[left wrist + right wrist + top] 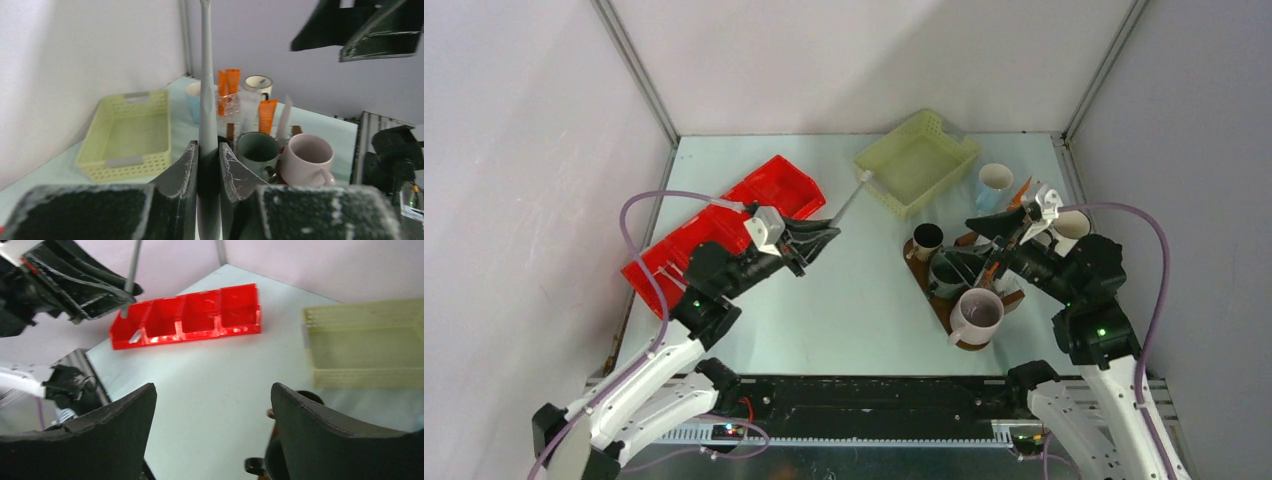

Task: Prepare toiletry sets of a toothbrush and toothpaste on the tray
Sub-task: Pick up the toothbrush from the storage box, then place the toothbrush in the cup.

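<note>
Step in hand: transfer of a toothbrush to the tray. The left gripper (824,237) pinches the slim white toothbrush (851,198) by its handle, head toward 1 o'clock. The tray (941,305), bearing three mugs (979,312), lies at 3 o'clock. Above it the right gripper (212,390) hovers, jaws spread. The next move likely requires passing the brush to the right gripper.

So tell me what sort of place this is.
Probably a robotics lab test cell, not a real bathroom: plain white partition walls box in a pale table, two robot arms are mounted at its near edge, beside a red compartmented bin.
</note>
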### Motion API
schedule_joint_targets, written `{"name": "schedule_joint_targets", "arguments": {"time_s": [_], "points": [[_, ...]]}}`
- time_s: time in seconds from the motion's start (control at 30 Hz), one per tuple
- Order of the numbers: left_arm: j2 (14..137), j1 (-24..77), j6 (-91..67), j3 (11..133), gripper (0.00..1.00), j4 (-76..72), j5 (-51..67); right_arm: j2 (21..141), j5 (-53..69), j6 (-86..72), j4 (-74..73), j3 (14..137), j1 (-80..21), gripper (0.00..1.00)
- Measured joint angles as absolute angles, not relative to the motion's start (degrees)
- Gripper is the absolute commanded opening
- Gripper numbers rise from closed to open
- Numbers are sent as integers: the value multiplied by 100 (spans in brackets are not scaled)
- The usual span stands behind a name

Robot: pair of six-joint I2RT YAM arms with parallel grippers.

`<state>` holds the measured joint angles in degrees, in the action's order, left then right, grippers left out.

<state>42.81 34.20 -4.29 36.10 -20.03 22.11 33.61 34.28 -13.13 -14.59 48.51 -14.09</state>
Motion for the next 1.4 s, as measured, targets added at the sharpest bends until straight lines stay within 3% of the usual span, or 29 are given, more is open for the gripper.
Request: {"name": "schedule_joint_targets", "arguments": {"time_s": [0.23, 0.73, 0.8, 0.97, 1.0, 1.13, 1.23, 1.4], "points": [[4910, 4176, -401, 3610, 0, -2842, 2517, 3929, 3636, -1614, -622, 4851, -2327, 78], [5623, 4952, -336, 3610, 0, -3968, 2567, 4663, 2521, -2189, 1194, 4845, -3601, 57], [5655, 4978, -307, 3610, 0, -4047, 2547, 4672, 2438, -2246, 1406, 4845, -3667, 49], [5701, 5002, -294, 3610, 1, -4215, 2405, 4676, 2399, -2281, 1717, 4836, -3739, 6], [5701, 5002, -294, 3607, 2, -4230, 2375, 4676, 2403, -2292, 1741, 4829, -3741, 2], [5708, 5015, -233, 3559, 20, -4272, 2272, 4676, 2421, -2331, 1769, 4821, -3780, 0], [5708, 5024, -165, 3524, 44, -4254, 2167, 4676, 2421, -2222, 1732, 4797, -3782, 0], [5612, 5024, -97, 3417, 75, -4082, 1651, 4639, 2257, -1715, 1605, 4781, -3780, 0]]}}
